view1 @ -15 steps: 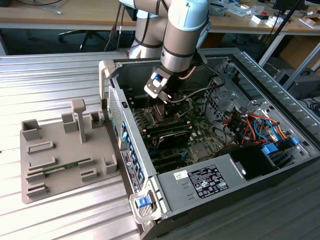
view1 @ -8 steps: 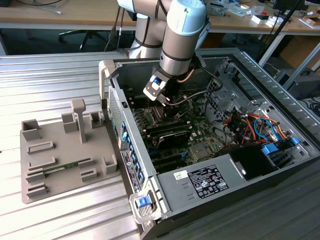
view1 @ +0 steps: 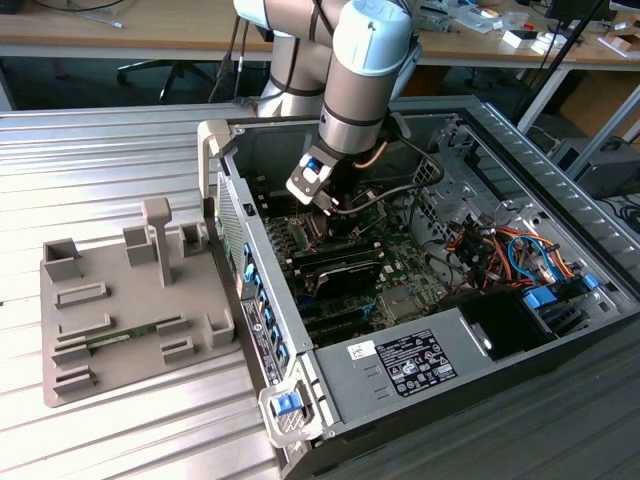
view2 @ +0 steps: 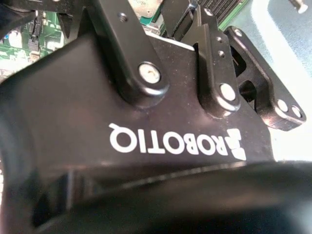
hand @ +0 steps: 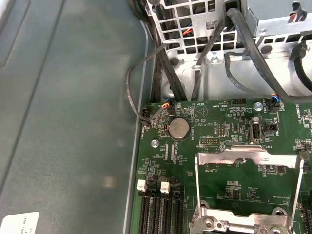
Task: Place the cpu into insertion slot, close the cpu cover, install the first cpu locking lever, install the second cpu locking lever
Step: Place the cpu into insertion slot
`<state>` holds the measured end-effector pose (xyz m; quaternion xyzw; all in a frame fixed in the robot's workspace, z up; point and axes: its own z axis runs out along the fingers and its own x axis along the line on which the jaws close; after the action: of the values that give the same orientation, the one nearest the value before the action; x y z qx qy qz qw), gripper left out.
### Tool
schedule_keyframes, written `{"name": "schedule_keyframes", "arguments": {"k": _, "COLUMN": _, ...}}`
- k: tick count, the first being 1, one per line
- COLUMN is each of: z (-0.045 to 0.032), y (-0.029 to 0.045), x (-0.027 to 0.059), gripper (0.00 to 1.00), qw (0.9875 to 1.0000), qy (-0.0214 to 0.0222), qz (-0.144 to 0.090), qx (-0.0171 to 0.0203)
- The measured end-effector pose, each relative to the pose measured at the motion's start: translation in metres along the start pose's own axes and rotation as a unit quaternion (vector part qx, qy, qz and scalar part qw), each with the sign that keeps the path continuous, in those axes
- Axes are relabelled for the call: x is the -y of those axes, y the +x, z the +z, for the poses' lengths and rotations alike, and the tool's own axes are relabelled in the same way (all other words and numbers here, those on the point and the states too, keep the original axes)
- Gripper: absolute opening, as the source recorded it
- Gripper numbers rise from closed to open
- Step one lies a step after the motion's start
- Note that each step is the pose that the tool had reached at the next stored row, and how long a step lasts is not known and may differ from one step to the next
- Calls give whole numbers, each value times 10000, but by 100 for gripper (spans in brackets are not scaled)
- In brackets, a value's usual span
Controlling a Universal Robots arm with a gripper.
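Observation:
In the exterior view my gripper [view1: 322, 220] reaches down into the open computer case [view1: 470, 110] and hangs just above the green motherboard [view1: 395, 270]. Its black body [view2: 161, 112] is seen close up in the second wrist view. In the first wrist view the cpu cover [hand: 234, 157], a thin silver frame with a large window, stands raised open. Green board is visible through that window. Beneath it lies the insertion slot [hand: 234, 223], showing its silver rim and cut off by the picture's edge. The cpu is hidden. I cannot tell the locking levers apart from the frame.
A grey fixture plate [view1: 130, 310] with upright blocks lies on the ribbed table at the exterior view's left. Inside the case are a white-labelled grey box [view1: 415, 365], coloured cables [view1: 505, 250], black memory slots [hand: 161, 214], a coin battery [hand: 178, 129] and black cables [hand: 195, 73].

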<state>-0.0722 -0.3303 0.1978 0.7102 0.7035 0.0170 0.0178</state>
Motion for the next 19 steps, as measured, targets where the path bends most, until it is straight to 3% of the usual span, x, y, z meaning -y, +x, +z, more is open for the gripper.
{"name": "schedule_keyframes", "arguments": {"k": 12, "z": 6, "y": 2, "x": -1, "gripper": 55, "qw": 10000, "qy": -3, "qz": 0, "qx": -4}}
{"name": "schedule_keyframes", "arguments": {"k": 13, "z": 5, "y": 2, "x": -1, "gripper": 61, "qw": 10000, "qy": -3, "qz": 1, "qx": -3}}
{"name": "schedule_keyframes", "arguments": {"k": 19, "z": 5, "y": -9, "x": -2, "gripper": 61, "qw": 10000, "qy": -1, "qz": 0, "qx": -2}}
